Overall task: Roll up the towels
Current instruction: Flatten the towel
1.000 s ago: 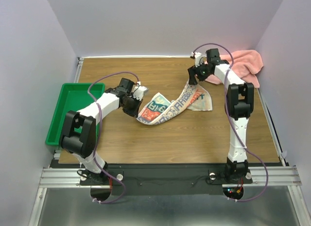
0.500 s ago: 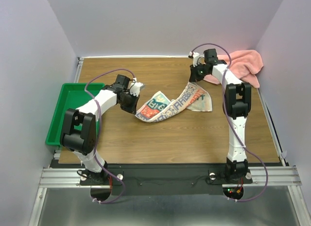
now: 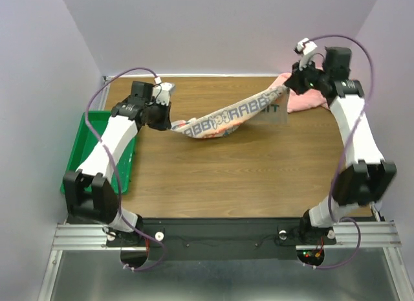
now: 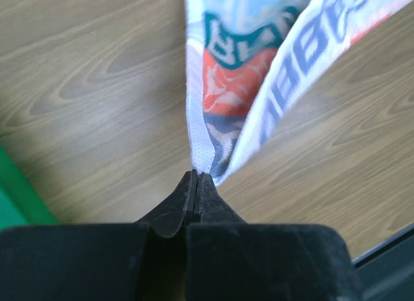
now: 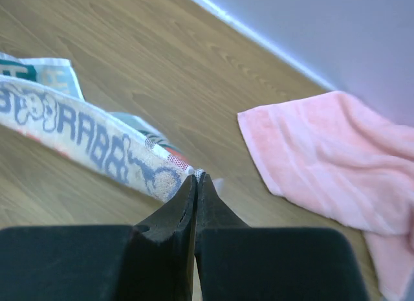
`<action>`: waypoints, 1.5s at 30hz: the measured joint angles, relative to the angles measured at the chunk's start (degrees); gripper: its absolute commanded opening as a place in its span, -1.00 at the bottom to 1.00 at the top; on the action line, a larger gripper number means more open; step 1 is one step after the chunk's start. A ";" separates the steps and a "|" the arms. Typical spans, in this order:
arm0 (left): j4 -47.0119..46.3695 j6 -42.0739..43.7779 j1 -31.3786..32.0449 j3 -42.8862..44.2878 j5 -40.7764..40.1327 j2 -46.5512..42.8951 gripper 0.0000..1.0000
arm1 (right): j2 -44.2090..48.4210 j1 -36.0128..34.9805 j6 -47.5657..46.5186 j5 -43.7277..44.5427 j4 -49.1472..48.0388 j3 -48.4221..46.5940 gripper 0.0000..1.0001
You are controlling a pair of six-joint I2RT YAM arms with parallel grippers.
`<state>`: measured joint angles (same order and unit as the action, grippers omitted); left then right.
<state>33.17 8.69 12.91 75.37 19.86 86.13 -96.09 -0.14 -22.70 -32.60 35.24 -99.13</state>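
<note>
Over the tabletop (image 3: 213,178) you have the printed towel (image 3: 226,120) strung in a sagging band between both arms, so the step in hand looks like spreading it out; next you need to lay it flat and straight for rolling. The green tray (image 3: 81,152) sits at the left edge, under your left arm. The pink towel (image 3: 307,99) lies crumpled back right, unrolled, close enough to snag. Your left hand (image 4: 196,175) is clamped on one corner of the print, your right hand (image 5: 196,178) on the far end.

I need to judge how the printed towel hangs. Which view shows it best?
Top external: the whole printed towel shows, strung between the left gripper and the right gripper, sagging mid-span. The left wrist view shows only one pinched corner; the right wrist view only the other end.
</note>
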 measured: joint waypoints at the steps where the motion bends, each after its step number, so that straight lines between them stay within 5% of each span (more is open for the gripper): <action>1: 0.42 -1.42 0.00 0.17 -0.57 -1.73 -1.00 | 4.76 0.70 -0.13 0.17 -0.63 2.49 -0.99; 7: 4.52 -10.34 -0.26 0.52 -5.68 -13.46 -1.00 | 27.47 -0.13 -0.46 1.36 -0.57 17.88 -0.99; 15: 9.99 -15.30 -0.59 0.50 -10.03 -29.57 -1.00 | 44.92 -0.26 1.99 6.32 0.81 26.38 -0.99; 21: 10.64 -18.45 -0.61 0.07 -10.32 -29.49 -1.00 | 41.68 -0.31 2.75 7.43 -0.31 28.65 -0.99; 25: 6.62 -21.64 -0.61 1.29 -12.02 -18.53 -0.99 | 28.46 -0.33 3.65 8.07 -4.68 30.71 -0.99; 27: 4.70 -22.95 -0.61 4.35 -12.57 -10.82 -0.81 | 20.22 -0.31 4.37 9.27 -6.93 30.77 -0.99; 28: 3.45 -23.74 -0.61 6.95 -12.61 -5.40 -0.73 | 17.55 -0.26 4.74 9.97 -8.04 30.73 -0.87; 29: 2.43 -24.24 -0.66 10.10 -12.55 0.61 -0.22 | 13.35 -0.24 5.27 11.06 -9.79 30.32 -0.29; 30: 1.73 -24.52 -0.66 12.48 -12.26 4.52 -0.04 | 10.34 -0.24 5.79 12.17 -10.62 29.49 0.21; 31: 1.57 -24.68 -0.90 15.85 -11.98 10.29 0.20 | 5.64 -0.24 6.32 13.46 -10.88 27.06 0.98; 35: 0.85 -24.55 -2.45 24.30 -10.56 24.06 0.60 | -5.81 0.44 6.82 17.22 -14.51 19.56 1.00; 40: -1.46 -22.75 -10.75 18.47 -9.84 22.95 0.59 | -4.15 1.68 6.40 17.62 -14.05 19.04 0.83; 43: -4.17 -19.02 -14.62 13.75 -10.10 17.38 0.43 | 0.04 1.97 4.83 15.19 -11.41 19.08 0.57; 45: -5.64 -13.62 -15.58 9.81 -8.48 11.69 0.05 | 2.36 1.90 3.37 12.98 -8.20 19.19 0.35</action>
<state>27.53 -4.93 -2.68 85.19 11.38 97.82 -93.73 1.76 -19.33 -19.62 27.05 -79.94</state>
